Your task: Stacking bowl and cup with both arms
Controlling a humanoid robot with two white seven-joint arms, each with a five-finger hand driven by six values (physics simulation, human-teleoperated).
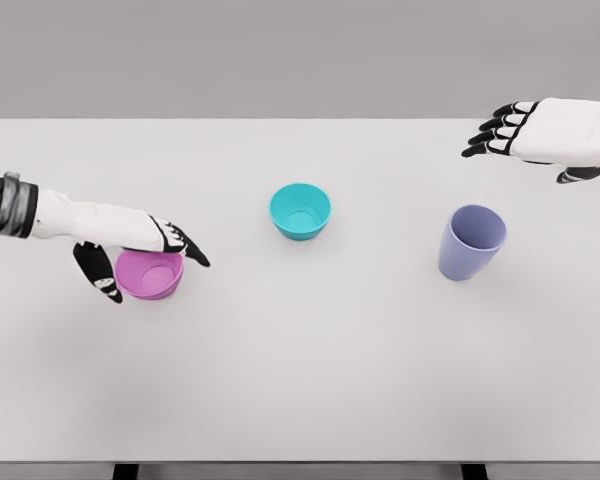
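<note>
Your left hand wraps the pink bowl at desk left, fingers over its rim. Teal bowl centre, lilac cup right, both upright. Right hand hovers far right, fingers loose, empty.

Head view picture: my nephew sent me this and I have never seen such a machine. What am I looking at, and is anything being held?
This is a simulator's render, seen from a camera on a humanoid robot's head, looking down at a white table. The two white arms end in five-finger hands with black fingers. The left hand is over the small pink bowl, thumb on one side and fingers reaching over the far rim; whether it grips yet, I cannot tell. The right hand hovers open and empty near the table's far right corner. An upright turquoise bowl sits mid-table, and a lavender cup stands to its right. Neither is touched.
</note>
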